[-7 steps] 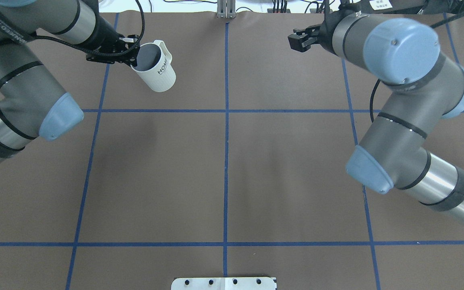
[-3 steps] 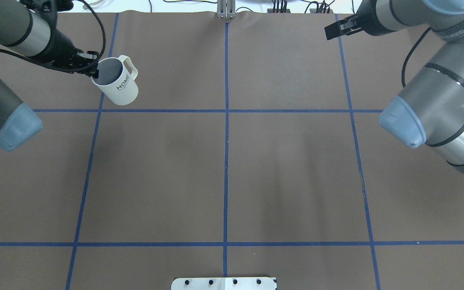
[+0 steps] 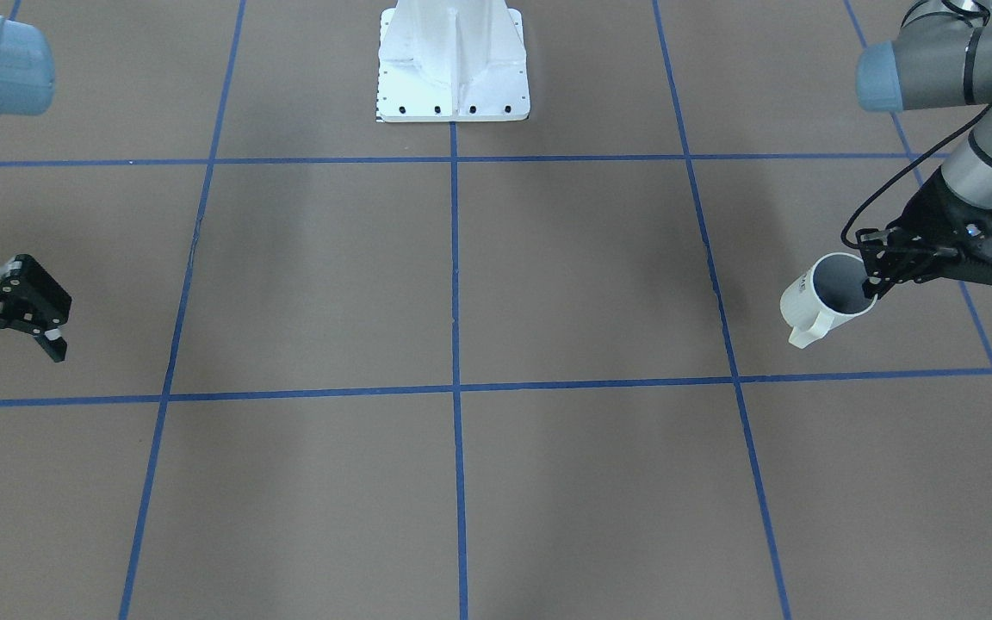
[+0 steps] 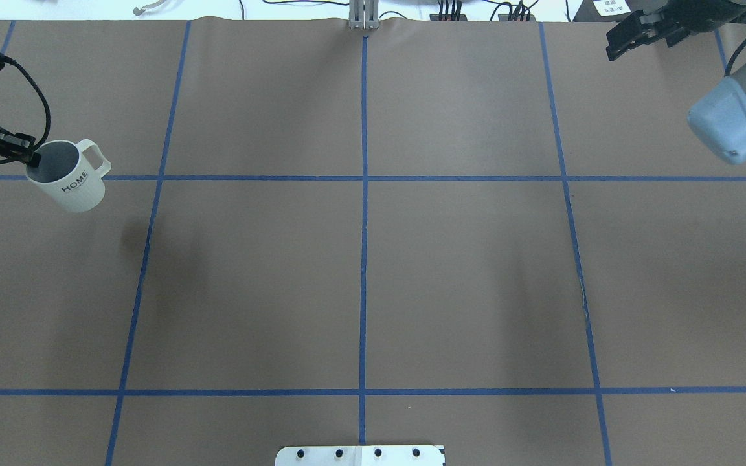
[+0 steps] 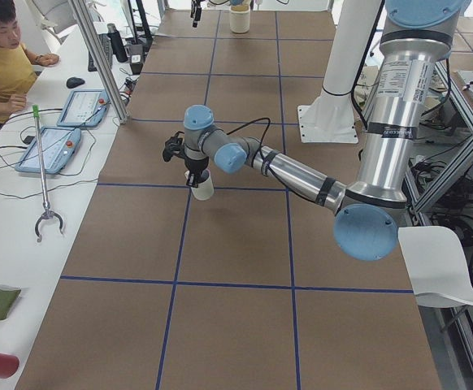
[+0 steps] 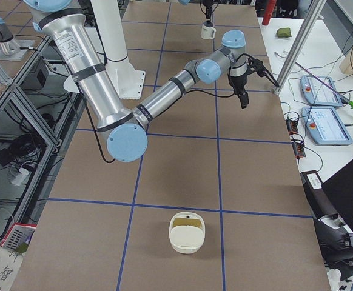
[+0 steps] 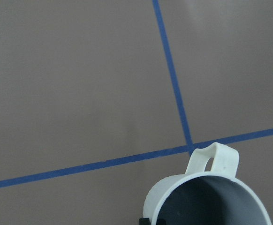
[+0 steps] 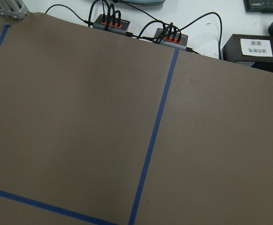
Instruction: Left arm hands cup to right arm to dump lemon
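The hand-over is over. The left claw [image 4: 28,157] pinches the rim of the white mug [image 4: 70,184], one finger inside the grey bowl and one outside. It holds the mug off the bench [image 4: 360,272] at the robot's far left, with the mouth tipped partly upward. The right claw [image 3: 55,325] hangs at the opposite end with its fingers spread and nothing between them, so the two are well apart. The lemon shows in no view. The part of the mug's inside that the cameras reach looks plain grey, so I cannot tell whether the lemon sits deeper down.

By my reading, the step in hand is carrying the mug away from the middle to set it down. Next, the left arm needs to lower the mug onto the left side of the bench. The right claw need not take the mug. The loop handle [image 4: 96,155] and the far rim face away from the left fingers. The mug ought to stay mouth-up until it rests on the bench and the left lets go.

Only blue tape lines [image 4: 363,178] lie across the brown cover between the claws. A cream tub [image 6: 187,231] sits near the bench's right-hand end. An operator in yellow [image 5: 1,61] sits off to the side, away from the arms.
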Available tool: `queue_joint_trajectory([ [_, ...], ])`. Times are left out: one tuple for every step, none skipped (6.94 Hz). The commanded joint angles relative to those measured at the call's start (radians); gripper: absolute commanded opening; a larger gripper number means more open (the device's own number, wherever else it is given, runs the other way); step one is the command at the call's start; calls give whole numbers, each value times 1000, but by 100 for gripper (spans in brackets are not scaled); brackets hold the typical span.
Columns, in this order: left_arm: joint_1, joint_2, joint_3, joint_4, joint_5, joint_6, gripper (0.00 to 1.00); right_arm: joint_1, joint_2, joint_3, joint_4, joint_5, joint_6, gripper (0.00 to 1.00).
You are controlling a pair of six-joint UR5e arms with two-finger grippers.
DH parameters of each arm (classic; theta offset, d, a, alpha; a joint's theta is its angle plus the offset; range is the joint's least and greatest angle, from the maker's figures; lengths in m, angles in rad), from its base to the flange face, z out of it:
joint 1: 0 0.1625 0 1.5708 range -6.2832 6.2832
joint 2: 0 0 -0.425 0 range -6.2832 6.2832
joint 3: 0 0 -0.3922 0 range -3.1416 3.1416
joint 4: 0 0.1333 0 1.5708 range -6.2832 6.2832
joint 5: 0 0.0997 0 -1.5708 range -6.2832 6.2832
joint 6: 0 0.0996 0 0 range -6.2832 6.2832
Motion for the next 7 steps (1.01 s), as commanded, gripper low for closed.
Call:
queue_joint_trajectory([
  [-3,87,39,-137,-2,14,0,112,-35,-54,0,121,-177,100],
  [-1,96,76,-191,-2,15,0,148,-39,-99,2,164,-256,100],
  [2,95,133,-251,-2,15,0,159,-68,-104,5,166,-298,100],
  [2,95,185,-329,-2,14,0,185,-84,-109,0,173,-334,100],
  [3,93,200,-351,-10,14,12,191,-91,-112,0,172,-338,100],
  [4,95,199,-353,-48,14,56,200,-93,-121,-1,172,-336,100],
  [4,96,195,-354,-49,15,100,215,-96,-135,-1,175,-335,100],
])
